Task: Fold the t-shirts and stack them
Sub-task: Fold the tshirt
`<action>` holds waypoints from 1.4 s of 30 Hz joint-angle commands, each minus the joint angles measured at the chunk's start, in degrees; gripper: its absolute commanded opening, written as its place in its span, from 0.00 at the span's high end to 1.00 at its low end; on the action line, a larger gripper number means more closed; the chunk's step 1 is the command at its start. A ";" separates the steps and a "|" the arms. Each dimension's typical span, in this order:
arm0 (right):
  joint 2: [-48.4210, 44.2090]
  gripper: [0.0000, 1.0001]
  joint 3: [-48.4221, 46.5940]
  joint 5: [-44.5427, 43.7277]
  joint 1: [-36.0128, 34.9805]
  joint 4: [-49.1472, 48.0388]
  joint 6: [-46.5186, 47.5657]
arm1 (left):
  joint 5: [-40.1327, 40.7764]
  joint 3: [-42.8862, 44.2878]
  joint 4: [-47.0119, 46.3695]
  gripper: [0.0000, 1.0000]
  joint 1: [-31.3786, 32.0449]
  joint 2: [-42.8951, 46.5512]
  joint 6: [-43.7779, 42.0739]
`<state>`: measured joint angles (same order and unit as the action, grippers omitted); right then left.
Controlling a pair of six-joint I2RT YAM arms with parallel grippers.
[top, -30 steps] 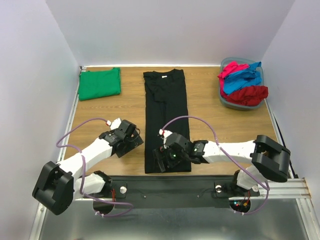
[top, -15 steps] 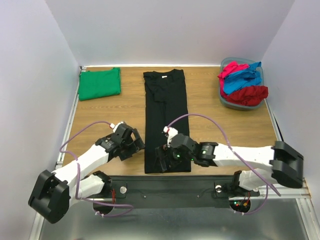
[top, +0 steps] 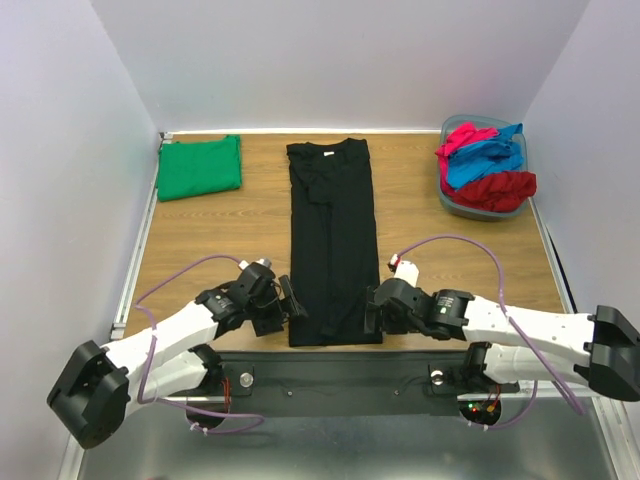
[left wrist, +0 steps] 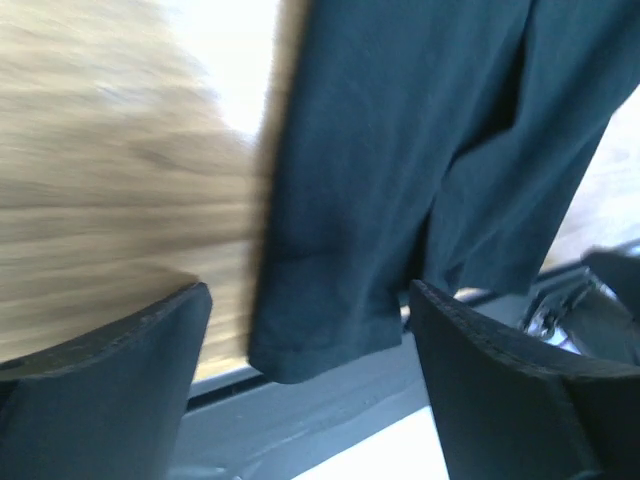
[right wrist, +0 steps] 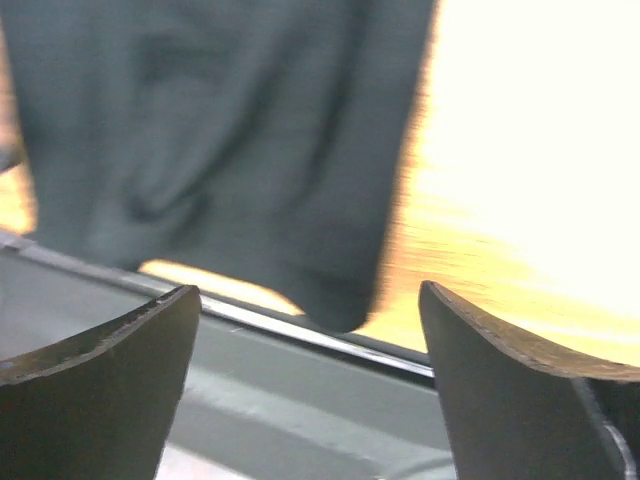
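**One folded, black halfway, three untouched**

The black t-shirt (top: 332, 240) lies mid-desk (top: 220, 230) as a long narrow strip, and I judge its crosswise fold is still to do. At its near corners the left fingers (top: 289, 302) and right fingers (top: 372, 312) gape wide, holding nothing. The green t-shirt (top: 199, 166) sits folded far left. The red, blue and pink t-shirts (top: 485, 165) wait in the tub (top: 455, 207) far right.

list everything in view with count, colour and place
black t-shirt: 1, black, folded in a long strip down the middle of the table
green t-shirt: 1, green, folded, far left corner
pink t-shirt: 1 seen, pink, heaped in the tub, far side
blue t-shirt: 1 seen, blue, heaped in the tub, middle
red t-shirt: 1 seen, red, heaped in the tub, near side
tub: 1, grey-blue, far right corner
table: 1, brown wood
left arm: 1, white and black, left jaws open by the black t-shirt's near left corner
right arm: 1, white and black, right jaws open by its near right corner
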<state>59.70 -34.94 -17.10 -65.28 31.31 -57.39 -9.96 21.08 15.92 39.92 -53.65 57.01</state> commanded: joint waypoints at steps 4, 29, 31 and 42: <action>6.56 0.17 -0.74 -1.70 1.03 2.79 -3.61 | -0.15 -2.80 0.78 0.33 4.72 -6.11 3.10; -2.92 1.00 4.45 8.15 1.12 0.68 -5.11 | 1.52 2.29 6.31 1.00 7.36 -5.50 4.25; -2.75 1.00 2.61 6.04 1.12 0.68 -4.15 | 2.48 4.49 6.31 1.00 7.45 -6.64 3.63; 0.24 1.00 -5.74 -2.83 8.14 0.68 0.60 | 9.25 19.15 7.28 1.00 6.40 -16.74 -1.72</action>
<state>58.98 -36.56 -14.02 -60.05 32.80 -59.75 -4.67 35.00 22.76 47.13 -68.01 59.09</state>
